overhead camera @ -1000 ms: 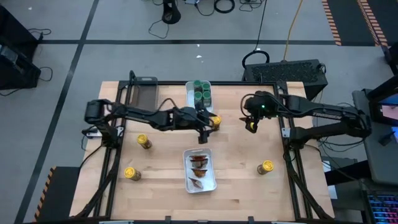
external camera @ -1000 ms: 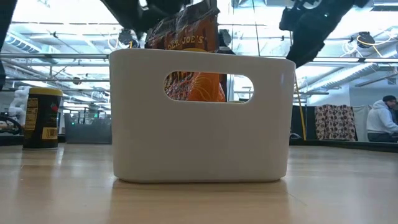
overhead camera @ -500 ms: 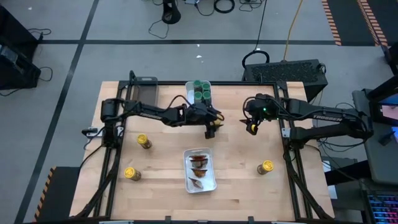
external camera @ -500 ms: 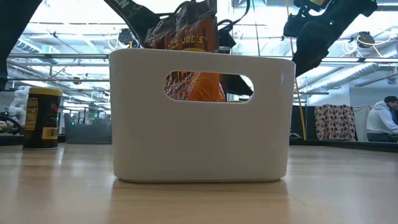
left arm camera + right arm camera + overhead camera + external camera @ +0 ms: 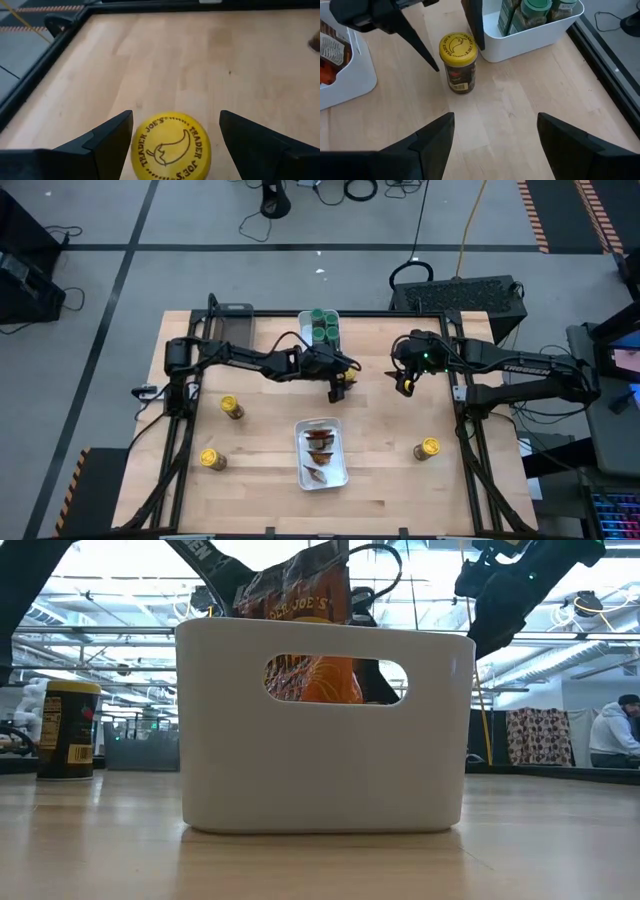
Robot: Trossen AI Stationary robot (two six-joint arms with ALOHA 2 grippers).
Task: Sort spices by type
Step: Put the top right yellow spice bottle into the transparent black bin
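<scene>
Yellow-lidded jar (image 5: 458, 62) upright on the wood just right of the green-jar bin (image 5: 530, 42), now straddled by the left gripper (image 5: 339, 386), fingers spread either side and not yet pinching. A second ago that gripper hung higher, above the jar, so a grasp is judged close. Right gripper (image 5: 404, 383) spread, empty, hovering right of the jar. Bare wood table (image 5: 400, 480) with three more yellow jars loose; grey floor, cables, a seated person (image 5: 612, 735) far off.
</scene>
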